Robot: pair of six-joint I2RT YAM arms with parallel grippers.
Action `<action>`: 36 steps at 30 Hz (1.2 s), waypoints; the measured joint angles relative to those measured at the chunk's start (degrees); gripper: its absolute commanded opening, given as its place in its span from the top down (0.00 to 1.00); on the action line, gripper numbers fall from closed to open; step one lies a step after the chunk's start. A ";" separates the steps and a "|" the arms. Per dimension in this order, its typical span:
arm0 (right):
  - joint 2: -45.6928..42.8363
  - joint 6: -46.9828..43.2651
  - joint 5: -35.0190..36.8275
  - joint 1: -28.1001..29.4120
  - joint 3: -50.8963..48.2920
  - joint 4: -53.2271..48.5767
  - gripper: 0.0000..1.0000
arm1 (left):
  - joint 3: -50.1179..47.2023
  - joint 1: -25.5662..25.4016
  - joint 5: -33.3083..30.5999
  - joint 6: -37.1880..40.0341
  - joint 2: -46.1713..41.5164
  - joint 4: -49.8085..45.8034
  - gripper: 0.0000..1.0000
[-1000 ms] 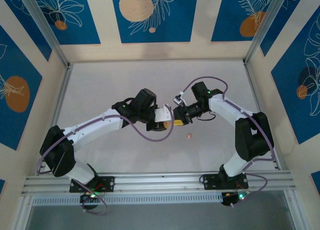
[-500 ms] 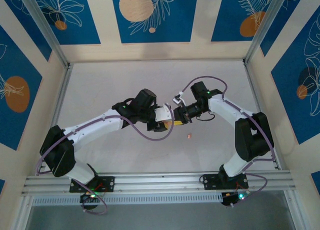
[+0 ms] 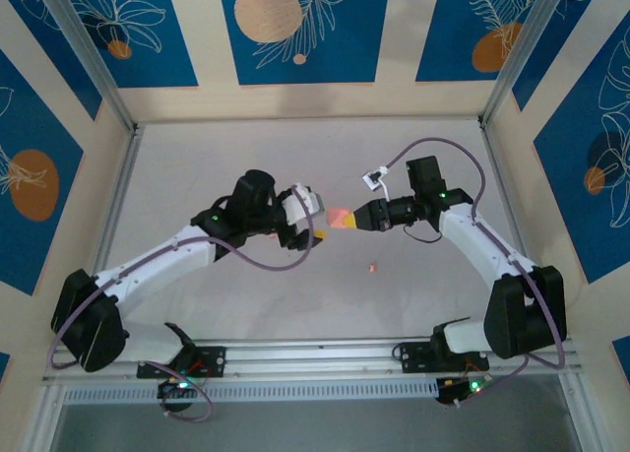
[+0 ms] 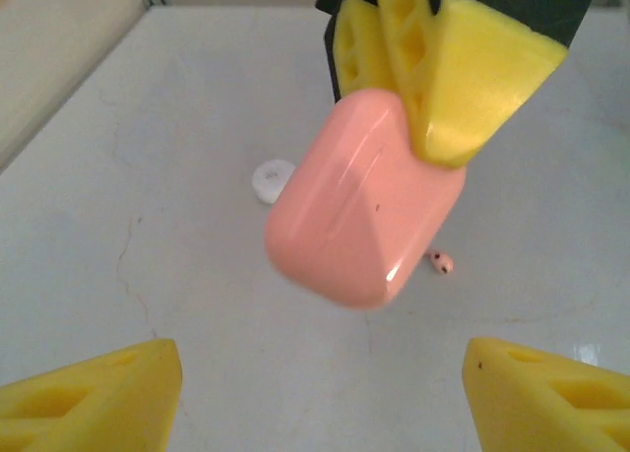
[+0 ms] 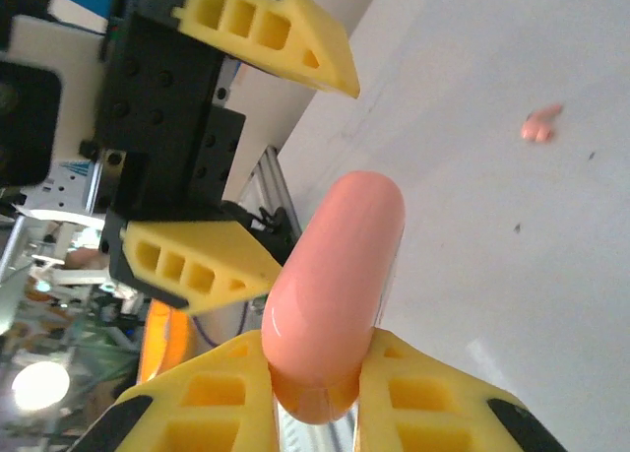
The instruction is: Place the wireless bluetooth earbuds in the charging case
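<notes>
The left tool (image 5: 315,174) stands with its jaws wide apart and holds nothing; a second ago the jaws were much narrower and the tool was pressed up against the right tool at the case; the left arm has since drawn back, leaving a clear gap between its fingertips and the case. For the task this means the hand-over looks complete and the case now rests with one arm alone; the left tool is probably free to open the lid or fetch an earbud.

The charging case (image 4: 359,211) hangs in the air above the counter (image 4: 197,304), between the two tools; the right tool (image 5: 317,368) pinches it at one end with jaws closed tight on it; the free end points toward the left tool; the lid appears shut.

One earbud lies loose on the counter beyond the case, well apart from both tools; whether a second sits inside the case cannot be told; a white disc (image 4: 273,179) lies farther off.

Materials: the tool fingers (image 4: 108,393) are yellow, wedge-shaped and matt, with open ribbed cells; the case is a smooth, glossy salmon-pink pebble with rounded corners, likely slippery under a narrow pinch; the earbud is a tiny pink nub; the counter is pale and matt, with a hairline crack.
</notes>
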 measured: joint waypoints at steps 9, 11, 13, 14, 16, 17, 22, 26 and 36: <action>-4.42 -11.41 -1.38 -3.26 -0.35 4.09 0.87 | -5.11 4.35 11.98 -8.00 -1.73 12.13 0.35; -4.94 -14.56 -2.19 -3.26 -0.35 4.61 0.87 | -5.11 4.35 14.49 -9.14 -1.73 13.97 0.36; -5.33 -17.97 -3.06 -3.26 -0.35 5.01 0.87 | -5.11 4.37 16.63 -9.73 -1.68 15.47 0.37; -5.51 -19.74 -3.54 -3.26 -0.35 5.05 0.87 | -5.11 4.35 17.73 -10.14 -1.66 16.20 0.38; -5.88 -23.10 -4.52 -3.26 -0.35 4.98 0.87 | -5.11 4.35 19.63 -10.49 -1.60 17.68 0.38; -6.08 -25.07 -5.14 -3.26 -0.35 4.87 0.87 | -5.11 4.35 20.50 -10.62 -1.55 18.43 0.38; -7.13 -35.08 -7.87 -2.75 -0.35 3.08 0.88 | -5.11 4.35 23.78 -10.75 -1.09 20.02 0.41; -7.32 -41.88 -10.32 -1.75 -0.33 1.01 0.89 | -5.11 4.35 26.18 -10.78 0.11 20.37 0.43; -3.67 -48.04 -11.96 0.35 3.23 -2.75 0.89 | -4.66 4.33 29.31 -10.12 0.63 19.71 0.48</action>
